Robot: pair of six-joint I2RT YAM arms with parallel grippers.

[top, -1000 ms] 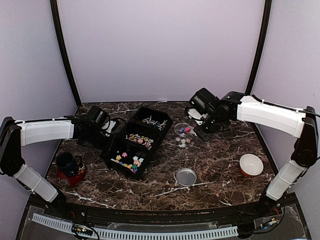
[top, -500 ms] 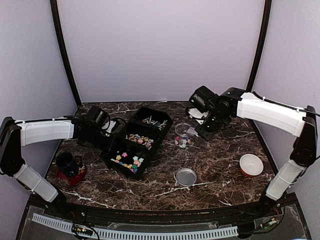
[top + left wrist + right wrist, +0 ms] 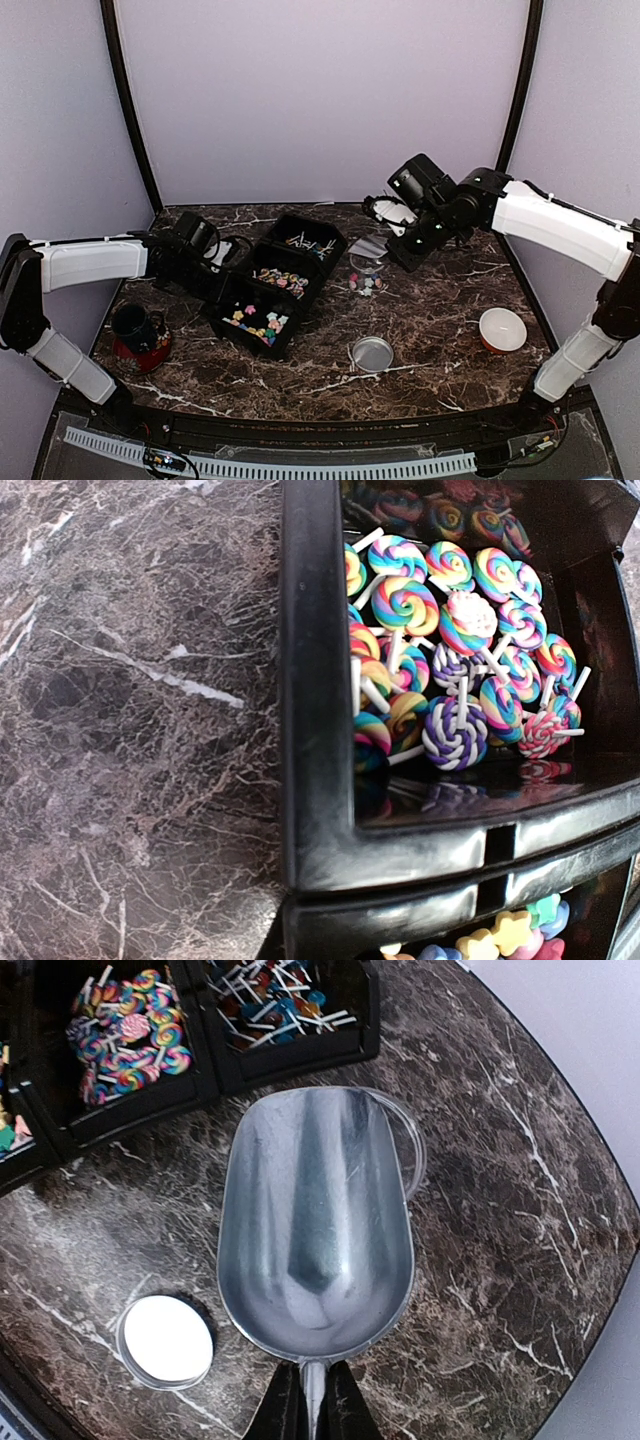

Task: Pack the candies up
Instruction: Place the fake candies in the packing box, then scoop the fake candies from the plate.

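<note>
Nearest on the counter (image 3: 440, 300): the jar lid (image 3: 372, 353). Beyond it, candies (image 3: 367, 283) sit in the glass jar (image 3: 420, 1155). My right gripper (image 3: 311, 1390) pinches the empty scoop (image 3: 315, 1230) over it. My left gripper (image 3: 215, 268) is by the tray (image 3: 310, 730); whether it is spread or closed, I cannot tell.
</note>
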